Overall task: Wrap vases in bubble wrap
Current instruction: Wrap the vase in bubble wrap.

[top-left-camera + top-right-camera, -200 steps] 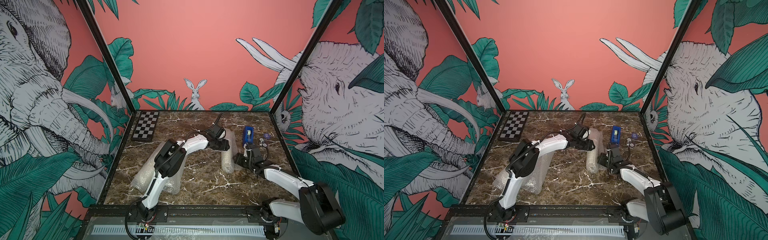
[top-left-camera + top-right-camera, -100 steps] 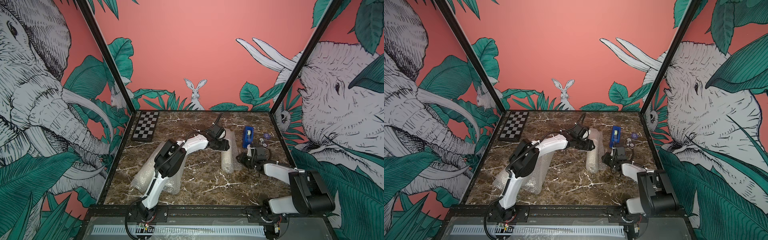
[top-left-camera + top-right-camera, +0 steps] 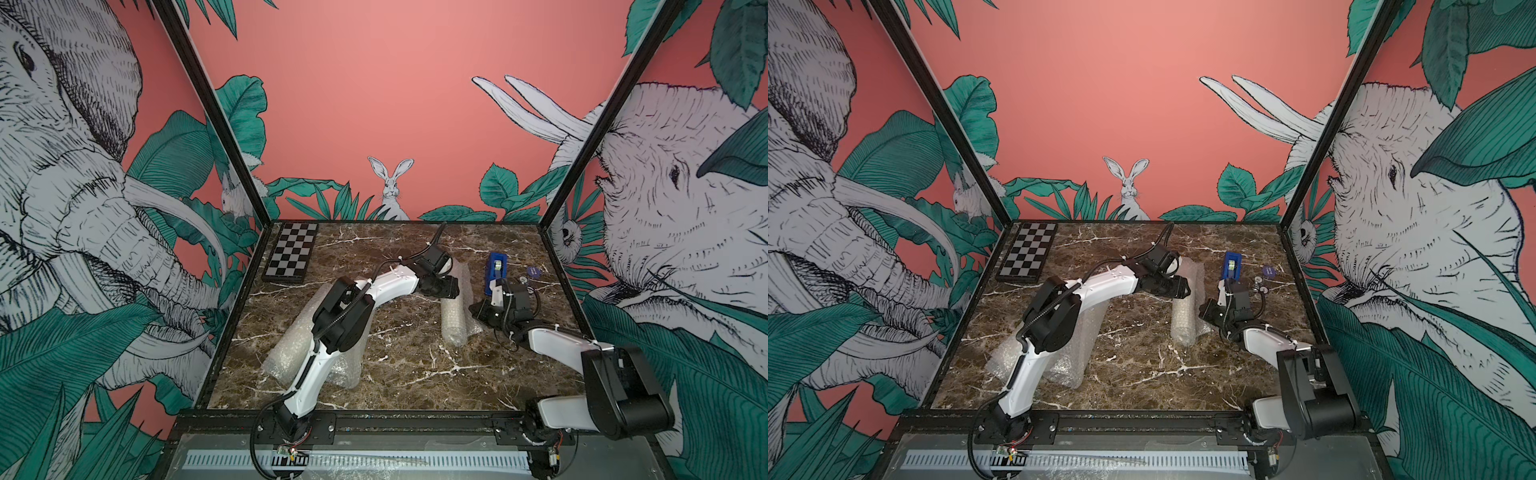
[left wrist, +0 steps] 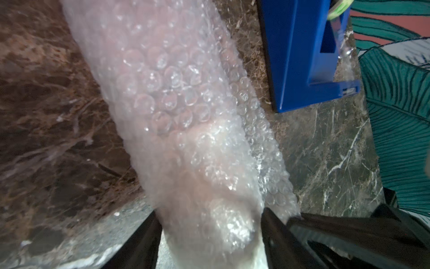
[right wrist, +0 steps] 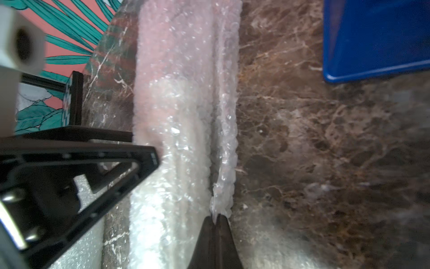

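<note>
Purple disc [image 3: 534, 271], lettering illegible; bubble wrap [image 3: 453, 320]

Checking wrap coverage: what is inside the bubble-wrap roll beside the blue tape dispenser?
Through the bubble-wrap roll only a pale long shape shows. Its rim and surface are covered, so which vase it is cannot be told.

Bubble wrap rolls [image 3: 453, 328]: I count three
Checkered boards [image 3: 291, 253]: I see one
Blue tape holders [image 3: 496, 266]: one
Robot arms [image 3: 390, 286]: two

White-shelled arms [image 3: 390, 286], blocky black joint housings [image 3: 345, 322], ribbed black cables [image 3: 347, 309] (white zip ties [image 3: 400, 259])
</note>
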`<state>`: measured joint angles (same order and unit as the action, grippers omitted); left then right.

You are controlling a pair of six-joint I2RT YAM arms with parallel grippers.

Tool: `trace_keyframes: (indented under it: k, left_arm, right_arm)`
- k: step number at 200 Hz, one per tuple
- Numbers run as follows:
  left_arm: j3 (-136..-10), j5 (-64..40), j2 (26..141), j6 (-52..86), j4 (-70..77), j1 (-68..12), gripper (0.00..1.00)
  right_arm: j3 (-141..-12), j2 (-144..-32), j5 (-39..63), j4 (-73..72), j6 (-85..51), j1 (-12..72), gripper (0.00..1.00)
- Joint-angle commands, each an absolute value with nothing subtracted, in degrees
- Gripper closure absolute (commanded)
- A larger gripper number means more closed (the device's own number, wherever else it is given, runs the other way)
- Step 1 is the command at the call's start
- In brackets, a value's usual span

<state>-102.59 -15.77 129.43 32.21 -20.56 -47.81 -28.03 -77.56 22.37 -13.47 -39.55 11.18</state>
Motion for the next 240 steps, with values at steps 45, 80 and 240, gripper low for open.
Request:
trace_keyframes:
  k: [45,80,240]
  left_arm:
    - [-104.1,-20.3,127.7,33.2,-17.1,-47.3,0.22]
    - [-103.6,-22.1,127.4,33.1,-15.7,-46.9,0.14]
    - [-108.0,-19.0,133.5,29.8,-24.7,-46.6,0.22]
  right_arm:
    - [-30.0,-77.8,26.2,-19.2,-38.2,15.0,1.00]
    - [-30.2,-79.0,26.6,-20.5,-38.4,15.5,1.00]
    - [-33.6,-84.0,27.0,-24.2,-39.1,17.7,0.98]
